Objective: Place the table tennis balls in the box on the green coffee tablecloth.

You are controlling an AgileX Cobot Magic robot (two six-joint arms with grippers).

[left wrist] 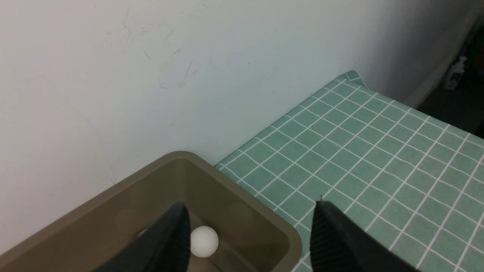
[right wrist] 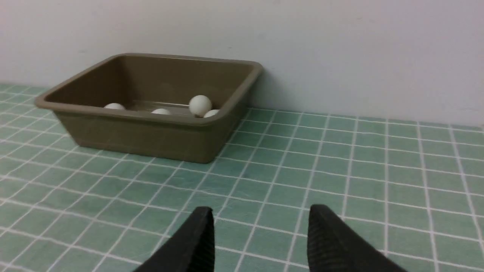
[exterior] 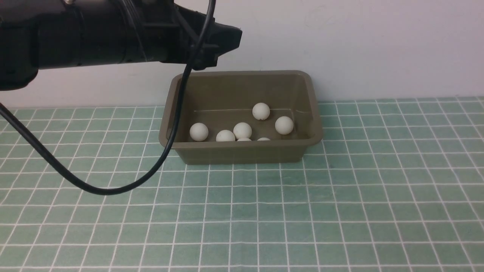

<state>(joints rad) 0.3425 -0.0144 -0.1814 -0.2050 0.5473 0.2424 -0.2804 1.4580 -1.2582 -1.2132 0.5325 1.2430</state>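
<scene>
- The box (exterior: 242, 151), an olive-brown tub with no lid, sits at the far edge of the green coffee tablecloth (exterior: 340, 196), about midway along that edge. Its back is up against the pale wall (exterior: 359, 45).
- The table tennis balls (exterior: 242, 130) lie on the floor of the box. From the front I count five in full: one (exterior: 261, 111) towards the back wall of the box, one (exterior: 284, 125) nearer its right wall, one (exterior: 199, 132) by its left wall, and two close together in the middle.
- Two more only show their tops (exterior: 263, 139) over the near rim.
- I see no balls out on the cloth.
- The left arm (exterior: 94, 34) reaches in high across the far left of the scene, ending above the box's back rim. A black cable (exterior: 113, 189) droops from it in front of the box's left end.
- The left gripper (left wrist: 249, 206) is high up, near the middle of the box's back rim. Its jaws are apart with nothing held; both fingers are high up within the box's width. A single ball (left wrist: 204, 241) lies below.
- The right gripper (right wrist: 261, 209) is well above the cloth, on the near right of the box and well apart from it. Its jaws stand parted and empty.
</scene>
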